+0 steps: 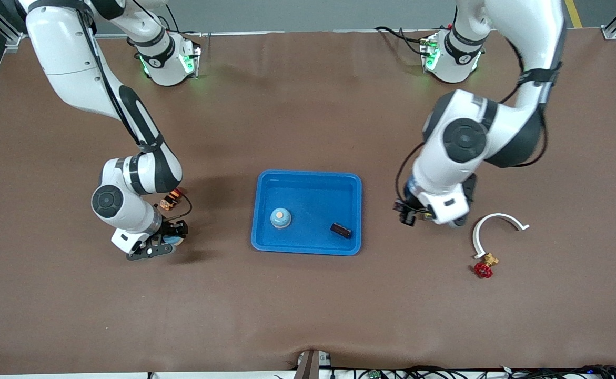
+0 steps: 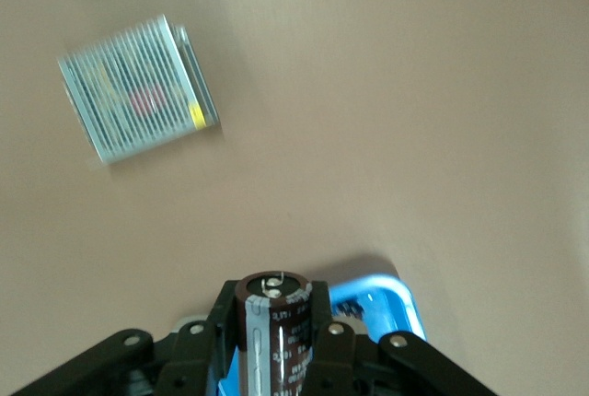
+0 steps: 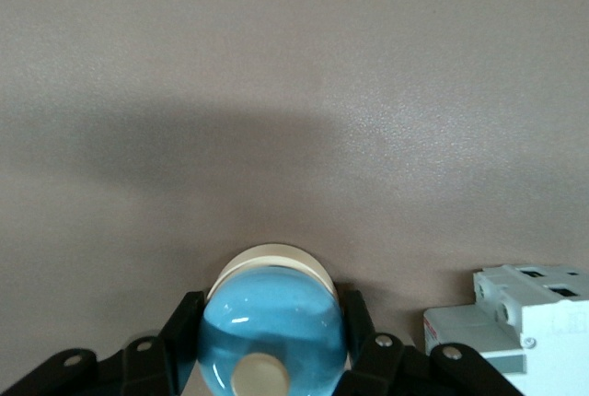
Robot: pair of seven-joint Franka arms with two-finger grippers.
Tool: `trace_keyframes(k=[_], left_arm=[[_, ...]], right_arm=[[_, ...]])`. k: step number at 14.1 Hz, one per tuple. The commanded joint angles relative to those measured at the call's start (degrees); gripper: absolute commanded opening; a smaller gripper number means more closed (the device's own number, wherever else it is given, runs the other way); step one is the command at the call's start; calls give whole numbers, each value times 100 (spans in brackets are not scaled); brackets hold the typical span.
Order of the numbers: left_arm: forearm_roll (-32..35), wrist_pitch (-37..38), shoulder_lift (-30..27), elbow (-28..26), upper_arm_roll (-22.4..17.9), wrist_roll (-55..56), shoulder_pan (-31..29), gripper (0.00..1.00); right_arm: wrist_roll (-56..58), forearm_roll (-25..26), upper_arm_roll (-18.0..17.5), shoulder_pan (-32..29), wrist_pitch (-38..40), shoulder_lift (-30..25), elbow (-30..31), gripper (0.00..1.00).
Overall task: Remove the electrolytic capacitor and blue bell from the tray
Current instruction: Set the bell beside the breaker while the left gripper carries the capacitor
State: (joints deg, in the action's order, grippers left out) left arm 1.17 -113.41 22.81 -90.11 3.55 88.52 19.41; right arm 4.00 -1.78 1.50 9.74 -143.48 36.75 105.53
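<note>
Standing on end between the left gripper's [image 2: 276,359] closed fingers, a dark capacitor [image 2: 273,336] with a grey stripe bears print too small to read. The right gripper [image 3: 273,368] clamps a blue bell [image 3: 271,336], button outward, over the brown bench [image 1: 308,316]. A second bell [image 1: 280,218] and a dark part [image 1: 341,230] lie in the blue tray [image 1: 308,179].

White arms [image 1: 460,142] with black joints, cables, green-lit bases, black jaws.
</note>
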Motion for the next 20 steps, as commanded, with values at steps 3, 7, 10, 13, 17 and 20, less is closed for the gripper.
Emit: trace_keyframes(k=[3, 7, 10, 13, 17, 20], left_arm=[[-126, 645, -269, 107, 58, -1607, -919, 14], [-108, 654, -251, 107, 14, -3100, -1570, 14], [-108, 654, -216, 99, 14, -4453, -2062, 14], [-30, 593, -50, 98, 5, -5255, -2344, 14], [-29, 145, 336, 90, -4, -6162, -2652, 15], [-38, -250, 671, 90, -4, -6154, -2670, 15]], right_arm=[[31, -156, -53, -60, -110, 8, 73, 100], [13, -156, -62, -25, -23, -71, 46, 100], [-92, -182, -88, 81, 423, -369, -32, 100], [-819, -183, -97, 361, 1284, -606, -401, 100], [-2401, -183, -88, 985, 1367, -774, -402, 100], [-3095, -183, -97, 1301, 1270, -774, -393, 100]])
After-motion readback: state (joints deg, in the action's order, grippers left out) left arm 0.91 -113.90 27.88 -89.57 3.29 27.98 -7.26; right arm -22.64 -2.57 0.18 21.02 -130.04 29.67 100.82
